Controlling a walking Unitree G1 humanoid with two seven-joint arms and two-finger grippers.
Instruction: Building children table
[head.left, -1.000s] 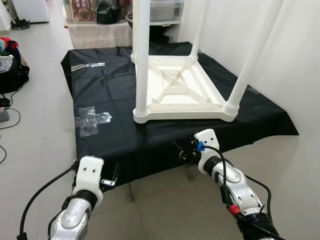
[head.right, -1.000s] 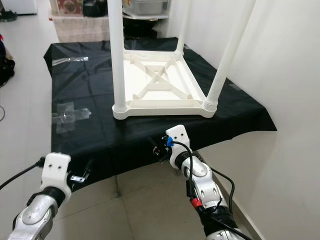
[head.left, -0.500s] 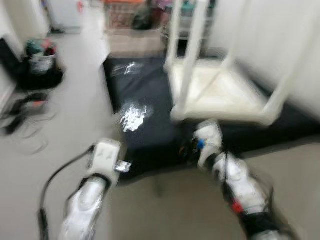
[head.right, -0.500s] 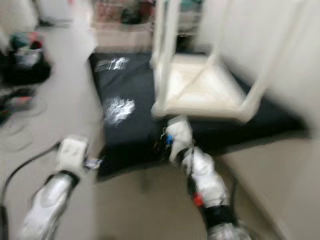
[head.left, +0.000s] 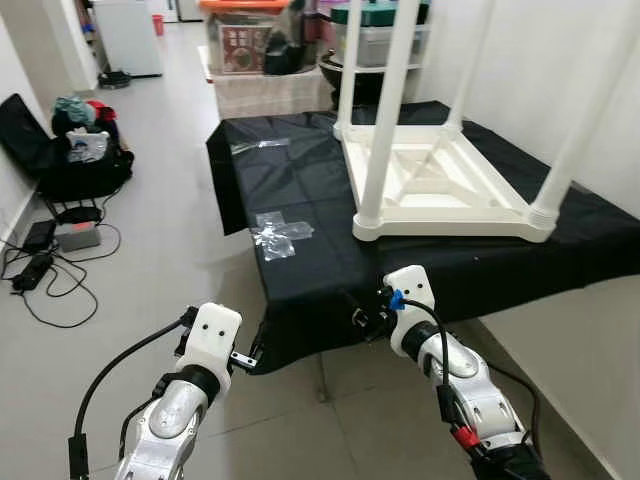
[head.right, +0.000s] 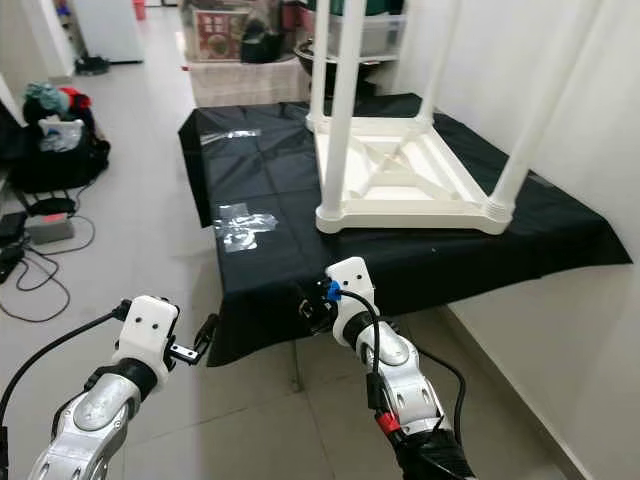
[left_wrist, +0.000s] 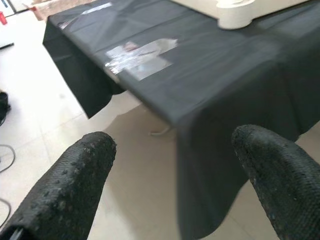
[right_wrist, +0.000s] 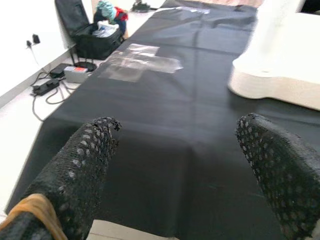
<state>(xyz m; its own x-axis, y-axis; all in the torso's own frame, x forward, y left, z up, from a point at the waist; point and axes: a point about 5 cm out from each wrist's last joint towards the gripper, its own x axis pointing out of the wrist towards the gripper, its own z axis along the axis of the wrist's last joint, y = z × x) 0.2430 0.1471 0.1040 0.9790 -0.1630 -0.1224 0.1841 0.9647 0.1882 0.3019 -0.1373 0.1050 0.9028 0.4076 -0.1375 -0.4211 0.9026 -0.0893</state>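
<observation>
Four white legs stood up from your upturned children's table (head.left: 440, 185), near the right edge of the black-covered table (head.left: 300, 200). It looked light, stiff, smooth plastic; grasp a leg (head.left: 385, 110) low. Both left gripper (head.left: 255, 355) and right gripper (head.left: 362, 318) had fingers apart, empty.

- Left arm (head.left: 165, 425): silver casing, white wrist block, black cable trailing toward 7 o'clock.
- Right arm (head.left: 462, 375): silver, white block, blue clip, red connector.
- Fingertips (right_wrist: 82, 167): black, dotted knit fabric.
</observation>
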